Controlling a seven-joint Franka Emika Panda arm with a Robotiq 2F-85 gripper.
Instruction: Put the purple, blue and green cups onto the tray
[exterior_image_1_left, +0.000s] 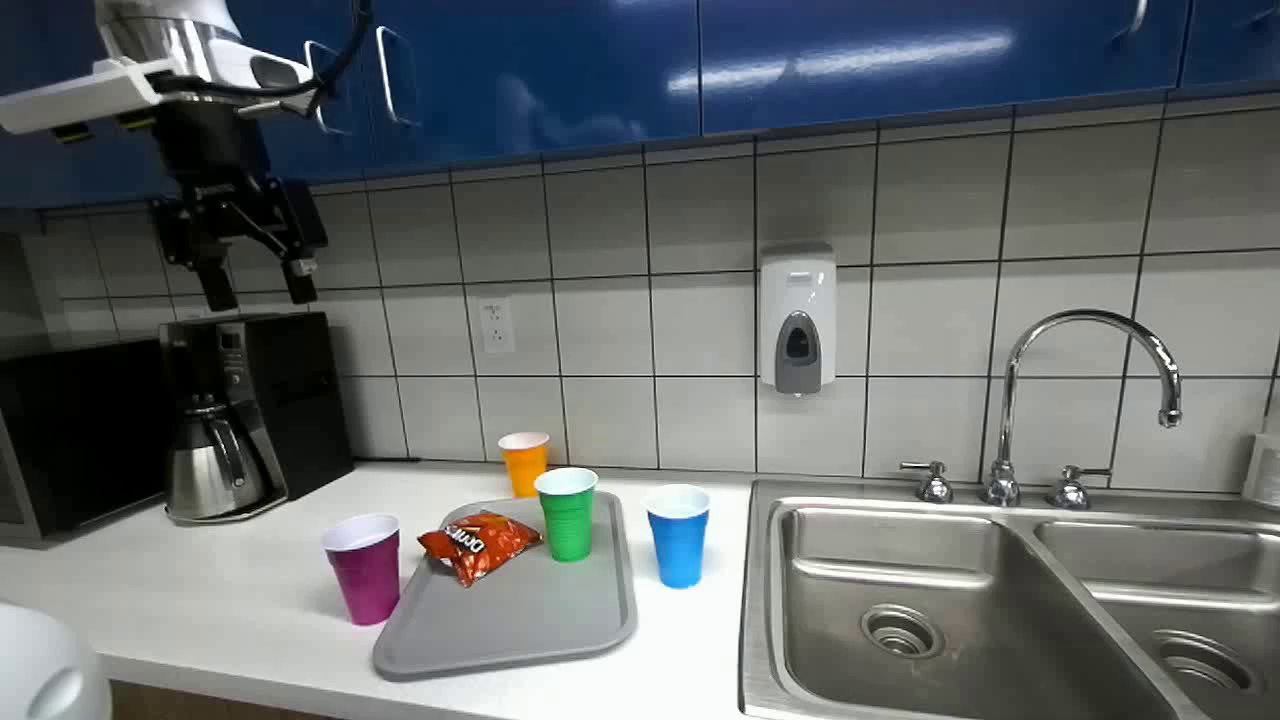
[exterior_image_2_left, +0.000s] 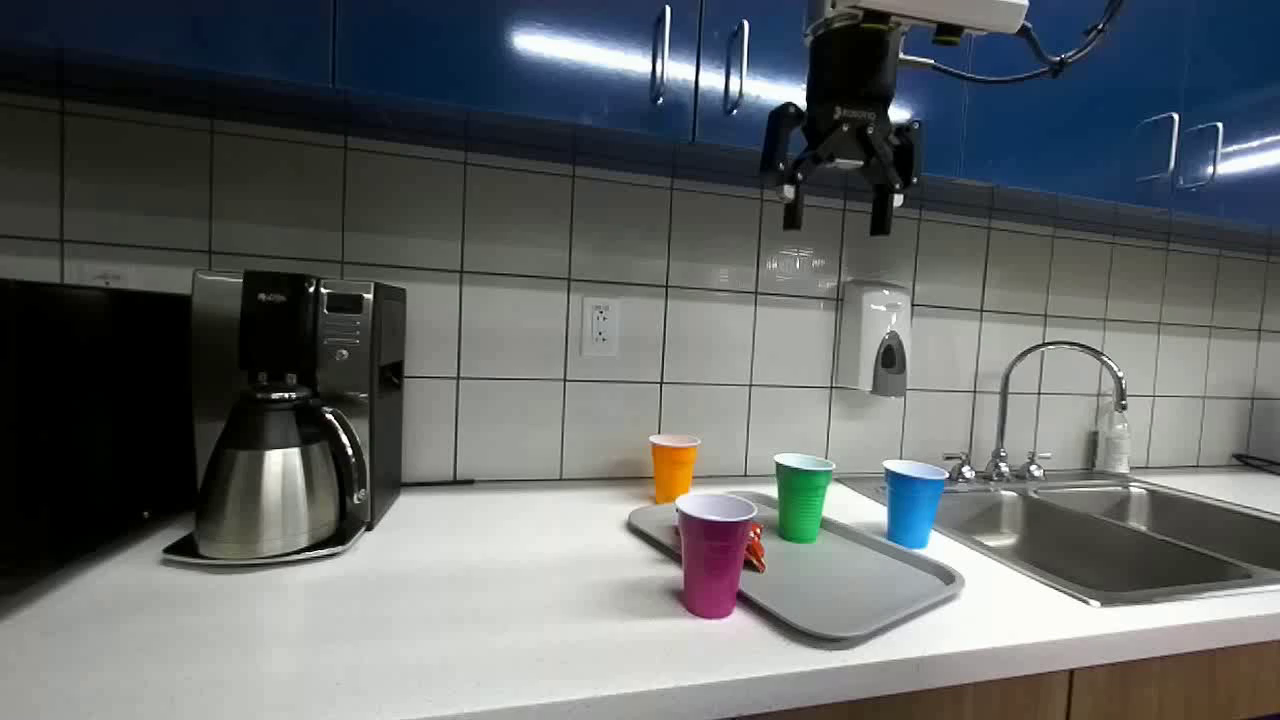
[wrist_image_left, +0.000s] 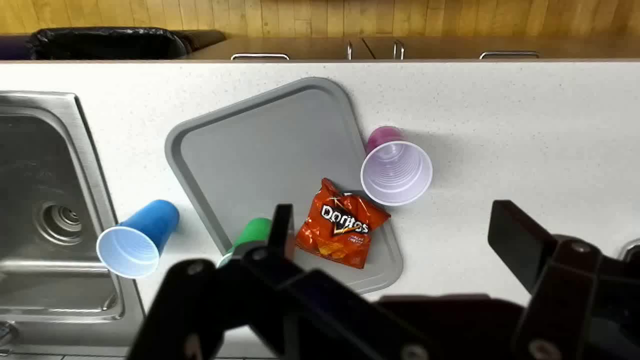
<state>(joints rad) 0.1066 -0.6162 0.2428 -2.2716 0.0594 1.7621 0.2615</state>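
The green cup (exterior_image_1_left: 568, 530) stands upright on the grey tray (exterior_image_1_left: 510, 620). The purple cup (exterior_image_1_left: 368, 578) stands upright on the counter close beside the tray's edge; I cannot tell if they touch. The blue cup (exterior_image_1_left: 680, 545) stands upright on the counter, between the tray and the sink. In the wrist view a finger partly hides the green cup (wrist_image_left: 256, 231), while the purple cup (wrist_image_left: 396, 172) and blue cup (wrist_image_left: 155, 222) show fully. My gripper (exterior_image_2_left: 836, 222) is open and empty, high above the counter, its fingers pointing down.
A red chip bag (wrist_image_left: 342, 225) lies on the tray. An orange cup (exterior_image_1_left: 525, 468) stands behind the tray near the tiled wall. A coffee maker (exterior_image_2_left: 290, 430), a soap dispenser (exterior_image_1_left: 798, 320) and a sink with a tall faucet (exterior_image_1_left: 1085, 320) surround the area. Blue cabinets (exterior_image_1_left: 540, 80) hang above.
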